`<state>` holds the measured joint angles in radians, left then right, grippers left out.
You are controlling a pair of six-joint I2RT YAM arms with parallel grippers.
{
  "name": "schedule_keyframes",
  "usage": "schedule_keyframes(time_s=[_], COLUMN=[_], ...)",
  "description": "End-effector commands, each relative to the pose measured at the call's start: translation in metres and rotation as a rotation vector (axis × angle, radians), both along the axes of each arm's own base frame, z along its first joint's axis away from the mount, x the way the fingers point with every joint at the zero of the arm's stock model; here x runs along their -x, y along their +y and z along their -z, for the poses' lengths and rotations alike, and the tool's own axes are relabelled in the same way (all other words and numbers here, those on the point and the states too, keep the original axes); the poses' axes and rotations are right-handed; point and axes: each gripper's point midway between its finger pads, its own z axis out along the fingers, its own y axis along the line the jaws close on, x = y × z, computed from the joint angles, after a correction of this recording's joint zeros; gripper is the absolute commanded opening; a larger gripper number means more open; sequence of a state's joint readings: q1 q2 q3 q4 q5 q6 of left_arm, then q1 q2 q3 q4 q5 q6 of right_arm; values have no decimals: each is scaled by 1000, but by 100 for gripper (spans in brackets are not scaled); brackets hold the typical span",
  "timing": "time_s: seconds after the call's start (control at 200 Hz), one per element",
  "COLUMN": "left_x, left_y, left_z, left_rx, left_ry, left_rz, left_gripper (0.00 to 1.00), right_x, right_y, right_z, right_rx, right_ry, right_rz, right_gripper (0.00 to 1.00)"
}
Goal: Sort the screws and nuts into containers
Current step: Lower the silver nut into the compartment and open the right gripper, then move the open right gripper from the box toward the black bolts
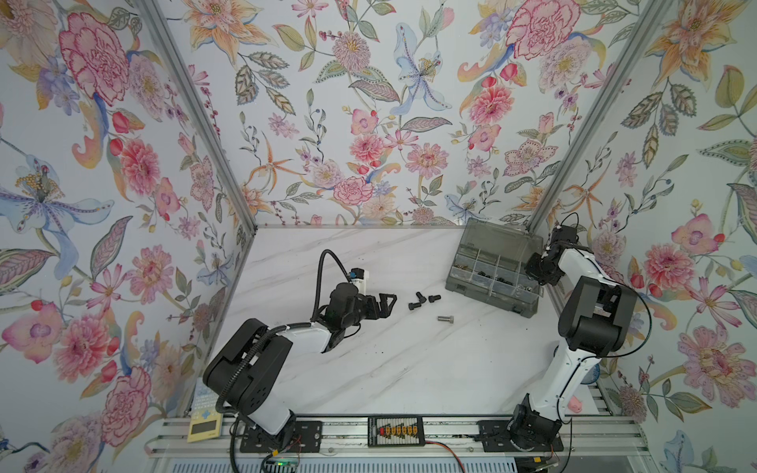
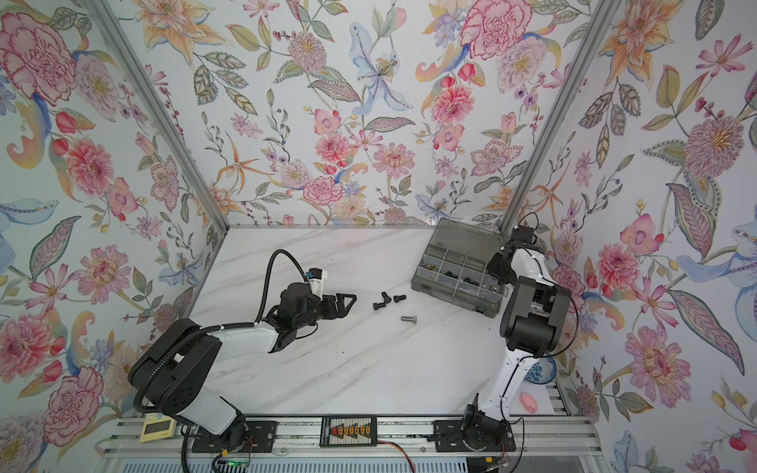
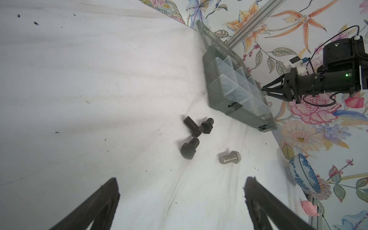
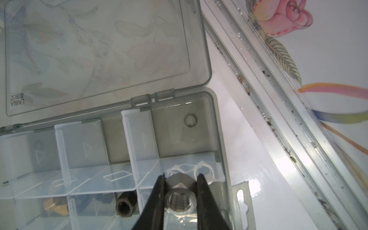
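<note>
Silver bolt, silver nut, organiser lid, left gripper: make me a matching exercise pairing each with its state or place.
Things:
1. silver bolt
2. silver nut
3. lid
4. left gripper

States:
A. open, holding nothing
B. held in the right gripper over the organiser
C. hinged open
D. lying on the table

Pairs: 1-D, 2-B, 3-C, 4-A
</note>
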<state>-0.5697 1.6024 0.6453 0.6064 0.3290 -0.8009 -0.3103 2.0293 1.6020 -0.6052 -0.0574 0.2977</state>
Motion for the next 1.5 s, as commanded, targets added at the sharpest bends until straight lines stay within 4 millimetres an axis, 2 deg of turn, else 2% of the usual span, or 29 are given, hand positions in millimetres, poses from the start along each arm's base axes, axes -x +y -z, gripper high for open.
schedule_keyframes(time_s=[0.0, 0.445, 0.656, 0.821, 1.006, 1.276, 1.496], left_x=[1, 3, 3, 3, 3, 2, 2], left_y=[2, 3, 4, 3, 4, 4, 5], left_z=[-1, 0, -1, -1, 0, -2, -2], left_rx=[-12, -8, -8, -8, -10, -10, -17], left_ry=[-8, -7, -9, -9, -7, -9, -7], left_rz=[-8, -11, -12, -10, -13, -15, -22], left_gripper=[99, 99, 99, 99, 99, 99, 99], right_x=[11, 21, 24, 24, 23, 20, 23], right_y=[0, 4, 6, 6, 6, 8, 32], right_z=[13, 0, 2, 7, 6, -19, -56], right_rx=[-10, -6, -11, -10, -12, -15, -88], right_ry=[41, 18, 22, 32, 31, -30, -126], right_rz=[-12, -24, -27, -30, -35, -42, -80], right_gripper=[11, 11, 12, 20, 33, 39, 42])
